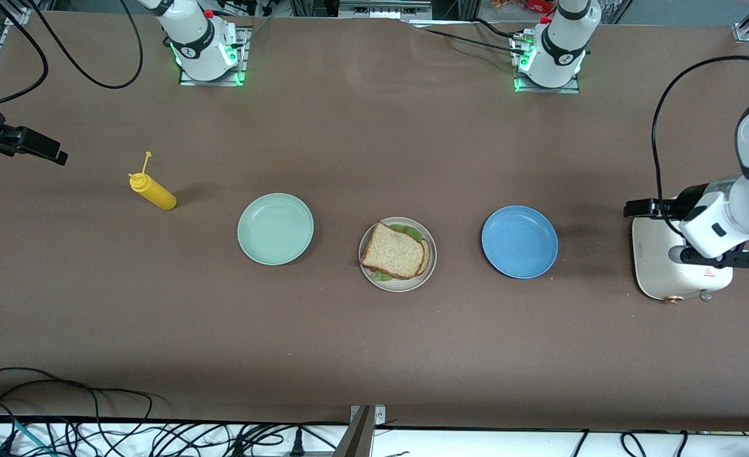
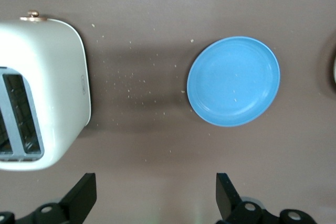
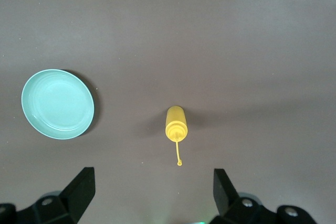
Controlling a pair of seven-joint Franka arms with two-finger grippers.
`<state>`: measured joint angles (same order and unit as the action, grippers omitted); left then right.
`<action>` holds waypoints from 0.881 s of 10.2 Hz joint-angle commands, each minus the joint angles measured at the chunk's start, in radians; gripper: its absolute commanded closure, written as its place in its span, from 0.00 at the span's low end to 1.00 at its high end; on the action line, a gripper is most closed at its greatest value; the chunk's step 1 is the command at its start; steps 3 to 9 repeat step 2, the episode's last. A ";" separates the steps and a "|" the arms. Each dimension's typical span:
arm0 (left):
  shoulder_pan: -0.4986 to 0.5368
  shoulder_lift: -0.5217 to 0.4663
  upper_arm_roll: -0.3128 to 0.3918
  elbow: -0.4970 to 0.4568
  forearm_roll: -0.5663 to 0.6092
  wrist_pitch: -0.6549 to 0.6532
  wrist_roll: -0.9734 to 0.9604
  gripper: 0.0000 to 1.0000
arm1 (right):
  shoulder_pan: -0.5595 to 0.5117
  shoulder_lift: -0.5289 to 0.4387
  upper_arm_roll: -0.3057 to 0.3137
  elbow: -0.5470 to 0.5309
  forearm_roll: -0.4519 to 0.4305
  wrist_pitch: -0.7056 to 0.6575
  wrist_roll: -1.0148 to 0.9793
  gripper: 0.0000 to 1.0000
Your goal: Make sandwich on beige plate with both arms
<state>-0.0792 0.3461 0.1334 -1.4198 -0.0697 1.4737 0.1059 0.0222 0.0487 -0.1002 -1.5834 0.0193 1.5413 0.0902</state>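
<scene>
The sandwich (image 1: 395, 251), two square slices of light brown, dark-crusted bread with ruffled green lettuce showing at its edges, lies flat on the round, shallow beige plate (image 1: 430, 260) at the middle of the brown tabletop (image 1: 374, 355). It looks assembled already, so by my judgement little or nothing is left to do.

Neither arm is over it. The left gripper (image 2: 156, 195) hangs with jaws released and empty above the cream, two-slot toaster (image 1: 657, 266) at the left arm's end of the tabletop; in the front view the sandwich lies at its nine o'clock, with the round blue plate (image 1: 519, 242) between them. The right gripper (image 3: 152, 192) hangs with jaws spread and empty over the right arm's end; from it the sandwich lies toward four o'clock in the front view, past the yellow squeeze bottle (image 1: 153, 192) and the round mint-green plate (image 1: 275, 228). The left arm looks nearer to the sandwich than the right.

The tabletop is flat and matte, with crumbs scattered between toaster and blue plate. Bare tabletop surrounds the beige plate, well apart from its neighbours.
</scene>
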 commanded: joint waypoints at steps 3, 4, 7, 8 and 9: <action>-0.010 -0.108 -0.017 -0.027 0.045 -0.049 0.012 0.00 | 0.002 -0.007 0.002 -0.001 0.005 0.000 0.016 0.00; -0.010 -0.108 -0.017 -0.027 0.045 -0.049 0.012 0.00 | 0.002 -0.007 0.002 -0.001 0.005 0.000 0.016 0.00; -0.010 -0.108 -0.017 -0.027 0.045 -0.049 0.012 0.00 | 0.002 -0.007 0.002 -0.001 0.005 0.000 0.016 0.00; -0.010 -0.108 -0.017 -0.027 0.045 -0.049 0.012 0.00 | 0.002 -0.007 0.002 -0.001 0.005 0.000 0.016 0.00; -0.010 -0.108 -0.017 -0.027 0.045 -0.049 0.012 0.00 | 0.002 -0.007 0.002 -0.001 0.005 0.000 0.016 0.00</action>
